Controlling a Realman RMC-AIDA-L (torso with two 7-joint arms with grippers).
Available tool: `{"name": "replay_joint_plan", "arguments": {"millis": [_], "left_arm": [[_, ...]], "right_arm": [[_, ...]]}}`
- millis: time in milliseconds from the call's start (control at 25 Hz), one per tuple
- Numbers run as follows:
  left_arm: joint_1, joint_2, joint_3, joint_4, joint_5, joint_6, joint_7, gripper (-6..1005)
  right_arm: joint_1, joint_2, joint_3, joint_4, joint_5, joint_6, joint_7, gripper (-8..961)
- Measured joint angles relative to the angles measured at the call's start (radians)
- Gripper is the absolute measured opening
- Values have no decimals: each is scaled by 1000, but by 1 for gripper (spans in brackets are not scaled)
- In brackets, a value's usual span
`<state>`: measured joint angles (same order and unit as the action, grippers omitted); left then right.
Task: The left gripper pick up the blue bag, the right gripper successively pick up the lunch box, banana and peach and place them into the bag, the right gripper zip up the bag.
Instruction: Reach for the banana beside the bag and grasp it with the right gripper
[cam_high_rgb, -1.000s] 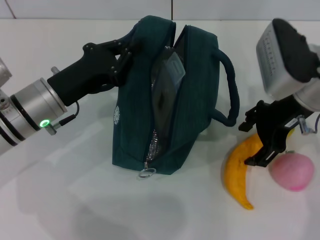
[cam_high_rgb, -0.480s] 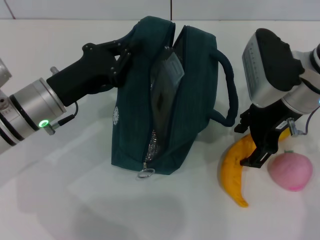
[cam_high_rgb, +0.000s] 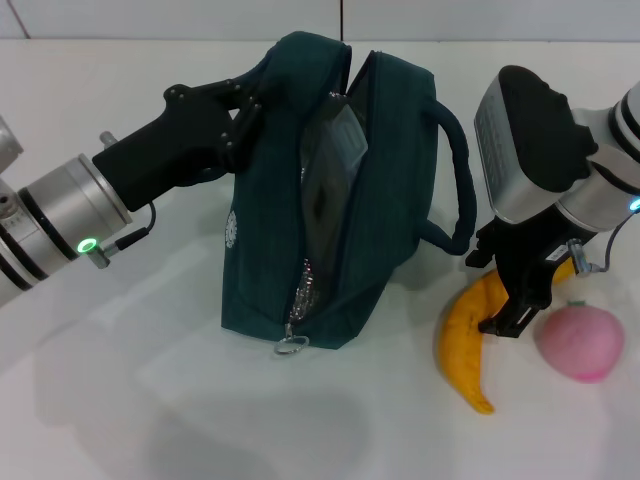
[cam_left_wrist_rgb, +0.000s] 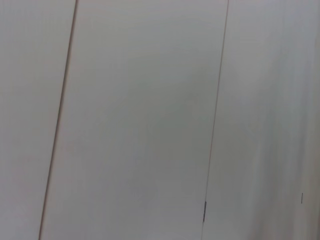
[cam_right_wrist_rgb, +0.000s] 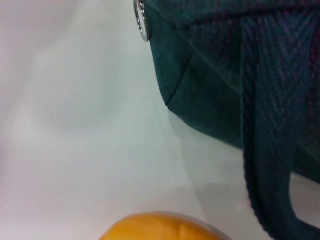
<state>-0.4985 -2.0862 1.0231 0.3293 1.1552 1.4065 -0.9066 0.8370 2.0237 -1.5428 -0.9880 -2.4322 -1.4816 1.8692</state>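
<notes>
The blue bag (cam_high_rgb: 330, 190), a soft woven-fabric pouch with a thick webbing handle, stands upright on the smooth white tabletop (cam_high_rgb: 150, 400), its zipper parted and a round metal pull ring (cam_high_rgb: 293, 345) hanging at its lower end. Inside the opening sits the lunch box (cam_high_rgb: 330, 170), dark and glossy. The left end effector (cam_high_rgb: 245, 110) is clamped on the bag's upper left edge. The right end effector (cam_high_rgb: 515, 290) straddles the curved yellow banana (cam_high_rgb: 465, 345) with its fingers spread, beside the rounded pink peach (cam_high_rgb: 577, 340).
</notes>
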Motion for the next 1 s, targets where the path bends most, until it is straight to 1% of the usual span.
{"name": "replay_joint_plan", "arguments": {"millis": [120, 320, 520, 800, 1000], "left_arm": [[0, 0, 0, 1, 0, 0, 0, 49], [1, 1, 0, 1, 0, 0, 0, 49], [1, 1, 0, 1, 0, 0, 0, 49], [1, 3, 0, 2, -7, 0, 0, 50], [0, 3, 0, 8, -8, 0, 0, 50]], "right_arm": [[-3, 2, -9, -10, -4, 2, 1, 848], [-15, 4, -16, -66, -8, 5, 10, 846], [-13, 0, -10, -106, -12, -19, 18, 844], [24, -3, -16, -114, -19, -60, 25, 841], [55, 1, -26, -102, -54, -81, 38, 833]]}}
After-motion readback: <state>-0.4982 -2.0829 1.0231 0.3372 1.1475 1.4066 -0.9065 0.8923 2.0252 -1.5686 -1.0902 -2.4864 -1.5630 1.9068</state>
